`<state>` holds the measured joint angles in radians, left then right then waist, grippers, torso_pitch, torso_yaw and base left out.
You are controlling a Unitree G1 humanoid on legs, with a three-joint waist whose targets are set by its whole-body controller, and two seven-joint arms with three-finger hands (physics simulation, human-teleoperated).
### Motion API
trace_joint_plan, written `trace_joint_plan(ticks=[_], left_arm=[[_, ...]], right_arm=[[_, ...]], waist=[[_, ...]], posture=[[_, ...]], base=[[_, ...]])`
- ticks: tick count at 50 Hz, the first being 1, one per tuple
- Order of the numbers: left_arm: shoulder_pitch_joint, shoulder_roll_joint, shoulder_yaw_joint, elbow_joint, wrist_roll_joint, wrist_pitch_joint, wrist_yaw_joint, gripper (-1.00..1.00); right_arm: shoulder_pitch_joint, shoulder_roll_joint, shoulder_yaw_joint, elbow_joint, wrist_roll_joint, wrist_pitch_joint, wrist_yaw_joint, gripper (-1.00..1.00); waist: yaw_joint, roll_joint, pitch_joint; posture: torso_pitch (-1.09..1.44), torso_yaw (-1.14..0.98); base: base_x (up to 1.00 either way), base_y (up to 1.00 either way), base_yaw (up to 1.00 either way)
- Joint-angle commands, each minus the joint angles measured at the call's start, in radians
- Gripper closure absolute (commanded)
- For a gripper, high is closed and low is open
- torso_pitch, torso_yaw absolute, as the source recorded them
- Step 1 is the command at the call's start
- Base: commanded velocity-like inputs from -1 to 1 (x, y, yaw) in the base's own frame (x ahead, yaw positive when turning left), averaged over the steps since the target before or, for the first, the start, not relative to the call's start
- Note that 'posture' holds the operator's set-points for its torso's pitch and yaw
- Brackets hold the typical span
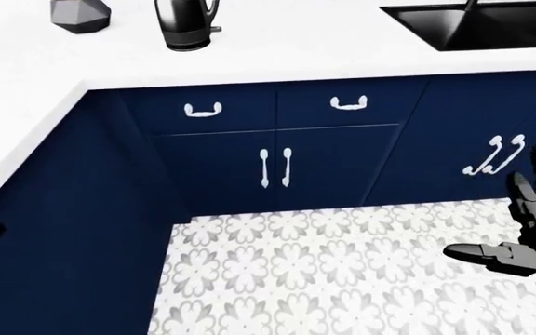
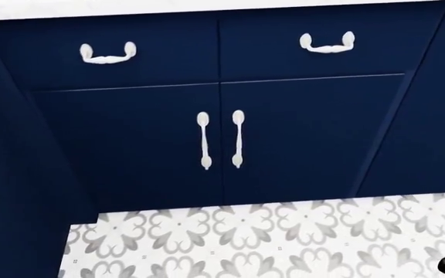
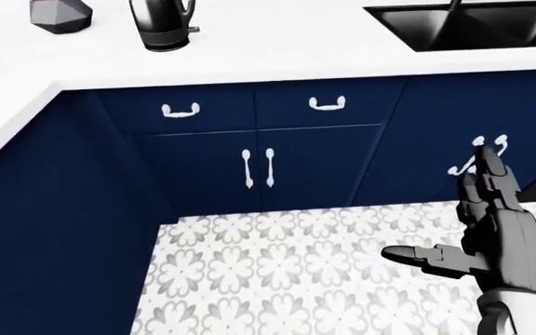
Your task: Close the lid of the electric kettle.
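Glossy black electric kettle [image 1: 187, 24] on white countertop [image 1: 277, 49], top of left-eye view, well apart from hands; lid cut off, state unclear. Black right hand [image 3: 492, 230] low, fingers spread, empty. Left hand: sliver only, cannot tell. Advice: step closer, raise hand above kettle, press lid gently.

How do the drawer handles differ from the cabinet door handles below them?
The drawer handles lie horizontally, one centred on each drawer, far apart; the door handles stand vertically, close together on either side of the seam between the doors. The drawer handles are curved bail shapes fixed at both ends; the door handles are slim straight bars with rounded tips. Both sets are white against dark blue fronts.
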<state>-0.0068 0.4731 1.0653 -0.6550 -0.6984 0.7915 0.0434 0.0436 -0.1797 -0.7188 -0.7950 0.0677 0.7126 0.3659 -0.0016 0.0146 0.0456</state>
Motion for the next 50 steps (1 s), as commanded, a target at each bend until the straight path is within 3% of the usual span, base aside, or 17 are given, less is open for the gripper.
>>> trace_joint_plan(ticks=[1, 5, 27, 36, 37, 39, 50], left_arm=[[-0.007, 0.024, 0.023, -0.019, -0.003, -0.039, -0.011, -1.0], [0.0, 0.035, 0.052, -0.009, -0.02, -0.033, -0.014, -1.0], [0.005, 0.013, 0.02, -0.008, 0.017, -0.043, -0.034, -1.0], [0.004, 0.009, 0.016, -0.009, 0.025, -0.041, -0.04, -1.0], [0.003, 0.009, 0.017, -0.007, 0.026, -0.041, -0.04, -1.0], [0.003, 0.009, 0.017, -0.005, 0.028, -0.042, -0.042, -1.0], [0.001, 0.002, 0.006, -0.006, 0.04, -0.046, -0.047, -1.0]], right_arm=[[-0.013, -0.015, -0.007, -0.038, 0.013, -0.024, -0.003, -1.0], [-0.015, -0.02, -0.019, -0.038, 0.022, -0.021, -0.004, -1.0], [-0.017, -0.021, 0.028, -0.013, -0.037, -0.056, -0.019, -1.0], [-0.018, -0.02, 0.024, -0.013, -0.049, -0.048, -0.014, -1.0], [-0.018, -0.02, 0.027, -0.011, -0.051, -0.05, -0.014, -1.0], [-0.018, -0.018, 0.03, -0.008, -0.054, -0.054, -0.016, -1.0], [-0.015, -0.015, 0.026, -0.01, -0.053, -0.056, -0.014, -1.0]], waist=[[0.001, 0.002, -0.013], [-0.001, 0.001, -0.013], [-0.003, 0.001, -0.009], [-0.004, 0.001, -0.004], [-0.003, 0.005, -0.023], [0.001, 0.006, -0.011], [0.0, 0.011, -0.012]], posture=[[0.0, 0.0], [0.0, 0.0], [0.0, 0.0], [0.0, 0.0], [0.0, 0.0], [0.0, 0.0], [0.0, 0.0]], base=[[0.0, 0.0, 0.0], [0.0, 0.0, 0.0], [0.0, 0.0, 0.0], [0.01, 0.0, 0.0], [0.07, 0.0, 0.0], [0.08, 0.0, 0.0], [0.09, 0.0, 0.0]])
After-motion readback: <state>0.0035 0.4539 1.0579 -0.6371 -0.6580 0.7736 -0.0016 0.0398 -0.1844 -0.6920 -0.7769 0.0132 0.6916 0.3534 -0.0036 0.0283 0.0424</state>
